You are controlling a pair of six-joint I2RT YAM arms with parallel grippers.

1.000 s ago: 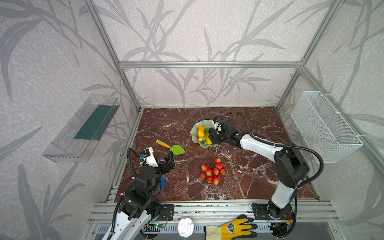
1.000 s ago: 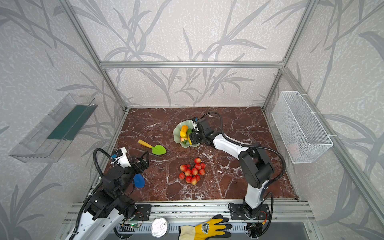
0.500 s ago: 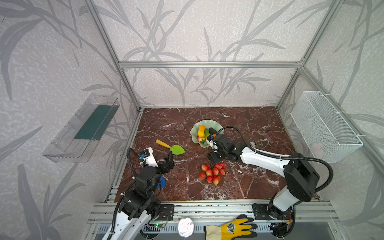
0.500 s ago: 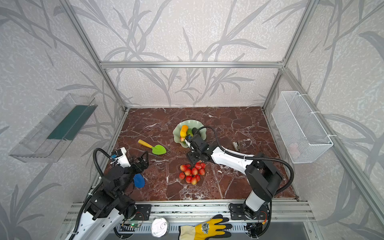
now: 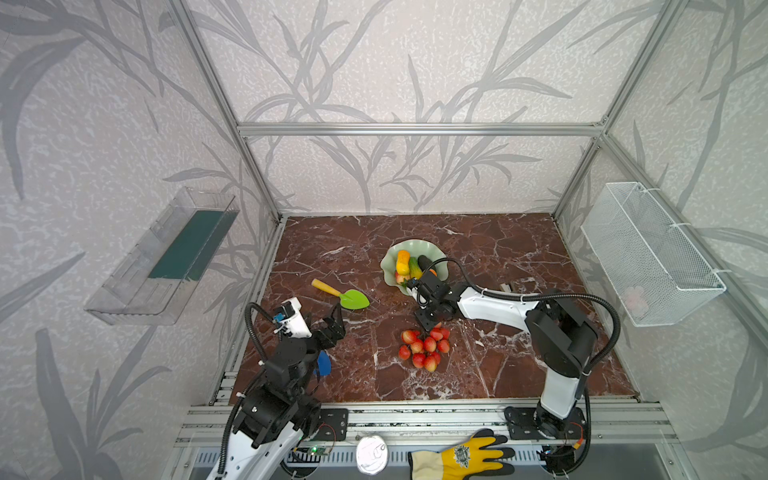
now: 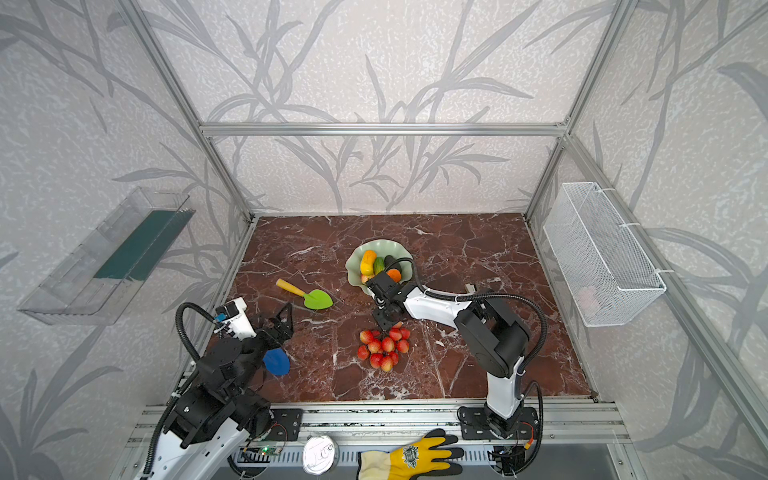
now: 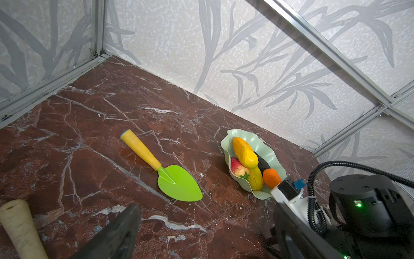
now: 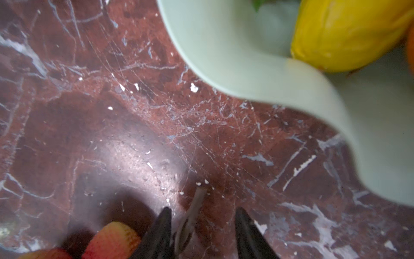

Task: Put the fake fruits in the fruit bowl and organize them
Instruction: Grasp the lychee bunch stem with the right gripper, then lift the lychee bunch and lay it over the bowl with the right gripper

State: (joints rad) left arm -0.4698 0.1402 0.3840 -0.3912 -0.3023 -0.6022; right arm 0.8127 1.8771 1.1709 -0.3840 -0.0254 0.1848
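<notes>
The pale green fruit bowl [image 5: 388,257] [image 6: 353,266] [image 7: 226,143] stands mid-table and holds a yellow-orange oblong fruit [image 5: 402,262], a green-yellow one [image 5: 414,266], a dark avocado [image 5: 424,262], a small orange [image 5: 433,272] and a peach [image 7: 237,168]. The bunch of red berries [image 5: 424,347] [image 6: 384,347] lies on the marble in front of the bowl. My right gripper [image 5: 430,322] [image 8: 202,215] is low at the bunch's far end. Its fingers are still apart, with the grey stem [image 8: 195,208] between them, close to one finger. My left gripper [image 5: 334,322] [image 7: 206,224] hangs open and empty at the front left.
A green toy shovel [image 5: 345,296] lies left of the bowl. A blue one [image 6: 276,361] sits under my left arm. A white wire basket [image 5: 648,253] hangs on the right wall and a clear tray [image 5: 162,257] on the left wall. A yellow glove [image 5: 461,457] lies on the front rail.
My right gripper has come forward from the bowl down to the berry bunch's stem, and its jaws have narrowed. The left arm has not moved.
</notes>
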